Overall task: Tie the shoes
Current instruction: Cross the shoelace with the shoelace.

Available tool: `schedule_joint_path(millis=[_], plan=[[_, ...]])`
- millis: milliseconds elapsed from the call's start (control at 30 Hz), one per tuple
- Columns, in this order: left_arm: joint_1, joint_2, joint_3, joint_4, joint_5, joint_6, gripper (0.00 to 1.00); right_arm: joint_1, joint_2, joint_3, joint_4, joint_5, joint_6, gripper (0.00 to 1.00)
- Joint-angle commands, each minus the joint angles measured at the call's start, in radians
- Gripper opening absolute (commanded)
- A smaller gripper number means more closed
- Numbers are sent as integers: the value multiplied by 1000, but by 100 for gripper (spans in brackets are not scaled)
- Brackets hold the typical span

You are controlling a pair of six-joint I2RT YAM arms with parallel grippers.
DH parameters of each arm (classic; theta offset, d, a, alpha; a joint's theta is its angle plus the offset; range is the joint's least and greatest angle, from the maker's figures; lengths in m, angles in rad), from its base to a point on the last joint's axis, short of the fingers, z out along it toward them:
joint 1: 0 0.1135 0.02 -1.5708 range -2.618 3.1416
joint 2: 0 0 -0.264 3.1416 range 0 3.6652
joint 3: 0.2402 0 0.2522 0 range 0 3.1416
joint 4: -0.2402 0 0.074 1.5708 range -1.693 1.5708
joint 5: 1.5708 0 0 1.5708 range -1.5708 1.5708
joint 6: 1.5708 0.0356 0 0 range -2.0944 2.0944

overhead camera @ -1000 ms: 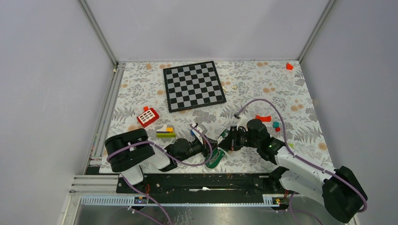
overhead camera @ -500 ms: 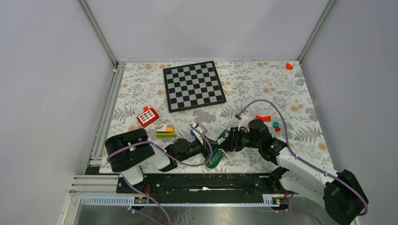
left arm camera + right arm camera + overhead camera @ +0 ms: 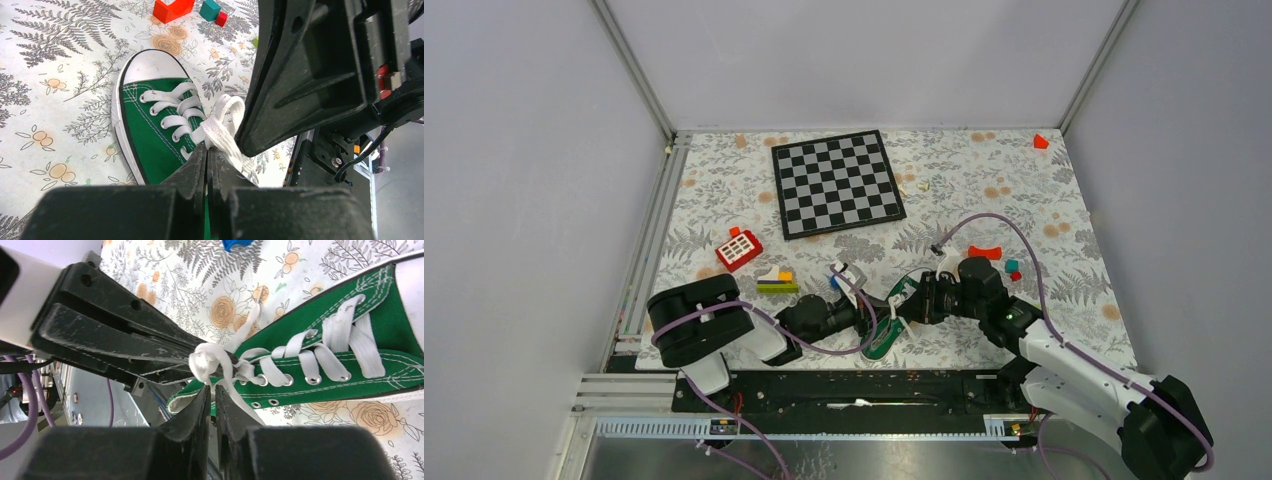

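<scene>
The green shoe lies near the table's front edge, with a white toe cap and white laces; it also shows in the left wrist view and the right wrist view. Both grippers meet above its lacing. My left gripper is shut, a loop of white lace pinched at its tips. My right gripper faces it, jaws almost together on the bunched lace. A loose strand runs down over one right finger. The heel of the shoe shows in front of the arms.
A chessboard lies at the back centre. A red toy and a stack of coloured blocks sit left of the shoe. A red block and a teal block lie right of it. The black base rail runs along the near edge.
The right arm's wrist and elbow have shifted a little to the right, and its cable loop has moved with them. The left arm and the shoe have stayed put.
</scene>
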Motion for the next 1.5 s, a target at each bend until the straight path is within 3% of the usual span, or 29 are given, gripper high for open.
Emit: schedule_joint_path(millis=[0,267,500,800,967,1467], plan=[[-2,-14,20,50,25,-3,0,-6,31,10,25,28,-19,15],[-2,-15,21,41,22,4,0,-6,-17,23,-41,83,-44,36],[-2,-8,19,50,23,-2,0,-6,-2,16,-35,100,-51,40],[-3,-9,20,48,25,-2,0,-6,71,39,21,68,-55,25],[-2,-10,19,47,21,1,0,-6,81,34,49,32,-45,0],[-2,-15,18,44,22,1,0,-6,97,6,168,-44,9,0]])
